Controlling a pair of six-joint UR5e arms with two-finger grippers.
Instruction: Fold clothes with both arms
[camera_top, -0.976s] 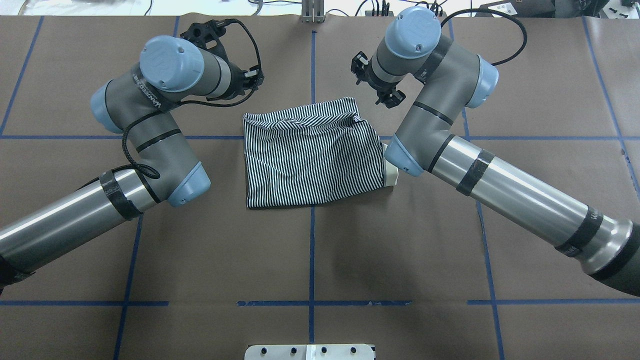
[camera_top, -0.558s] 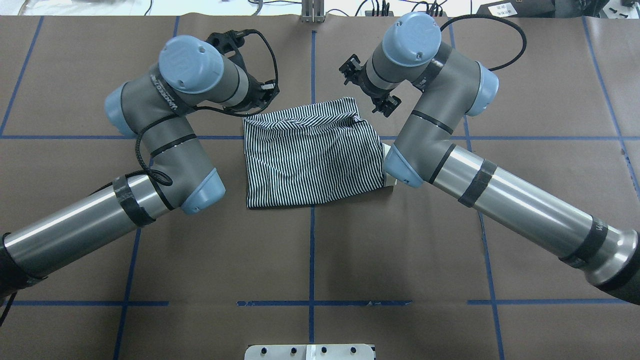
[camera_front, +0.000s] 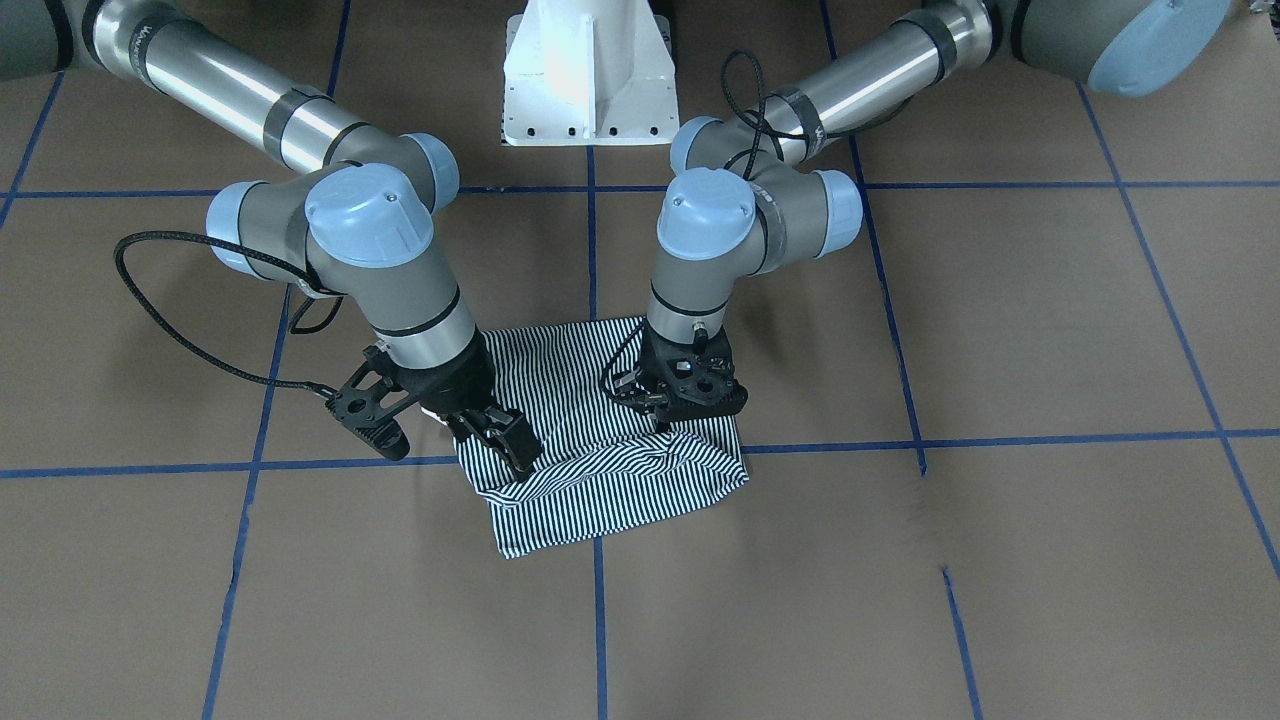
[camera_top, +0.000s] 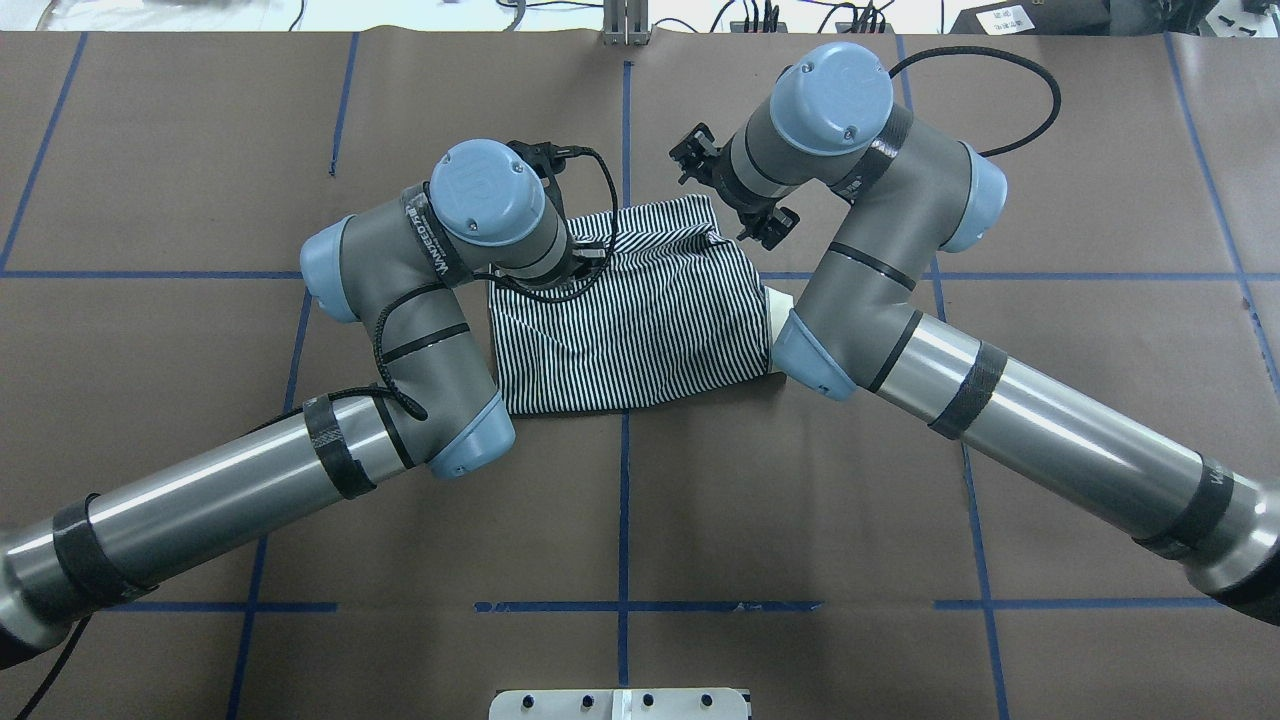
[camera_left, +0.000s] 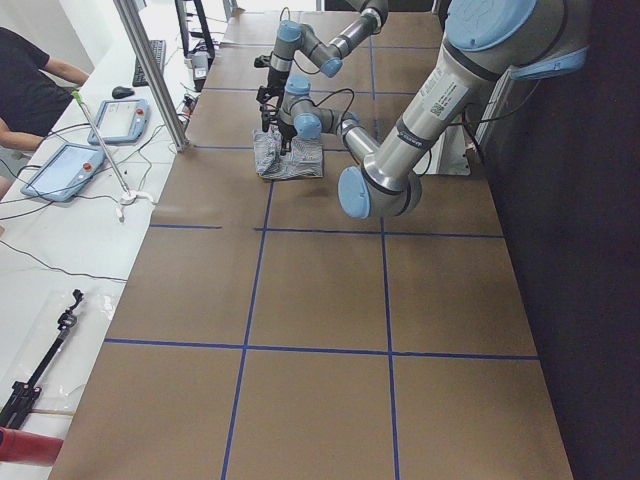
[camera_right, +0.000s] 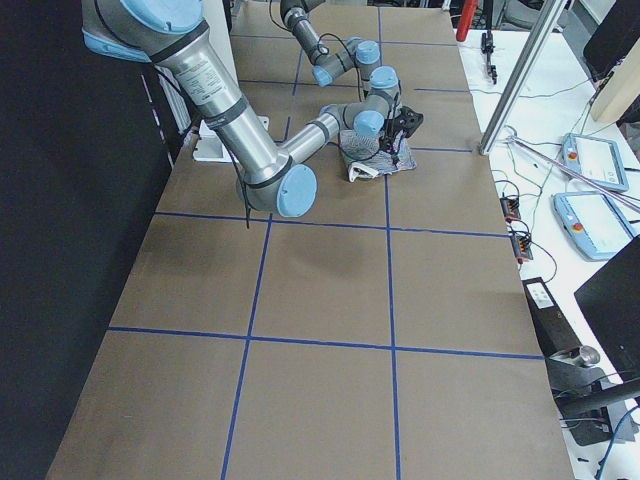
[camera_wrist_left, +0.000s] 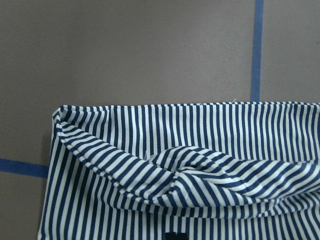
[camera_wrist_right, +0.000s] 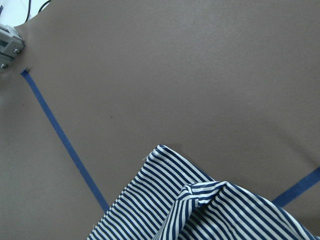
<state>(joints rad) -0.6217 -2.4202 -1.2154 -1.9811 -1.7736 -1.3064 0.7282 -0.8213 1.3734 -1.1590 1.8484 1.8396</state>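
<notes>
The striped polo shirt lies folded into a rough rectangle at the table's middle, with a rumpled fold along its far edge. A bit of cream collar peeks out at its right side. My left gripper hangs straight down just above the shirt's far left part; its jaws look open and empty. In the overhead view the wrist hides it. My right gripper tilts down at the far right corner, its fingers apart and above the cloth.
The white pedestal base stands at the robot's side of the table. Blue tape lines grid the brown surface. Beyond the far edge are a metal post, control tablets and a seated person.
My left arm has swung right and now hangs over the shirt's far left part. The right wrist has edged left toward the far right corner. The shirt has not moved.
</notes>
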